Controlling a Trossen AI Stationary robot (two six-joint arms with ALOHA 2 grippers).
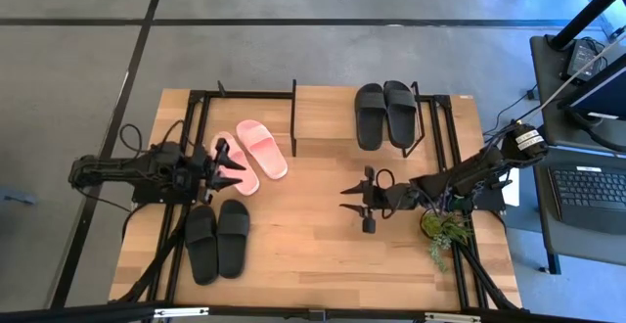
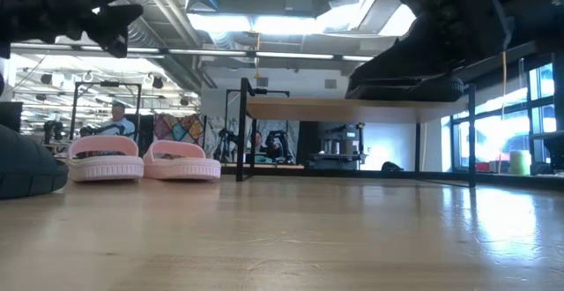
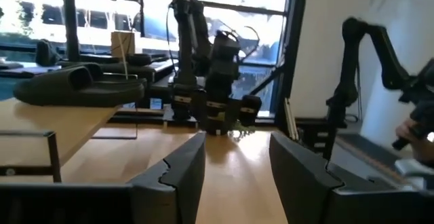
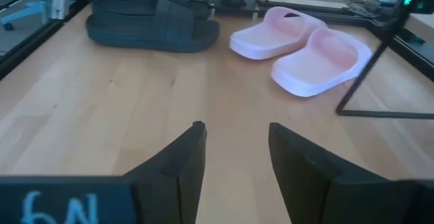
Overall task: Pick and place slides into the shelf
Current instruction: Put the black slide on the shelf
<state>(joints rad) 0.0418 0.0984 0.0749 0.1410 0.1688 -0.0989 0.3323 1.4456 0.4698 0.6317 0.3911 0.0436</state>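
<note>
Both tools are hanging open and empty above the desk [image 1: 323, 245]. Left tool [image 1: 227, 157] is hovering at the left side, just beside the pink slides [image 1: 250, 153]. Right tool [image 1: 358, 201] is hovering right of centre, its fingers [image 4: 180, 163] spread over bare wood. One black pair [image 1: 383, 114] is lying on top of the shelf [image 1: 323, 117] at the far edge. Another black pair [image 1: 217, 239] is sitting on the desk at the near left. A small plant [image 1: 442, 231] is standing near the right arm.

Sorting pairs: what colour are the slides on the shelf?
Black slides on the shelf, clearest from the high view.
</note>
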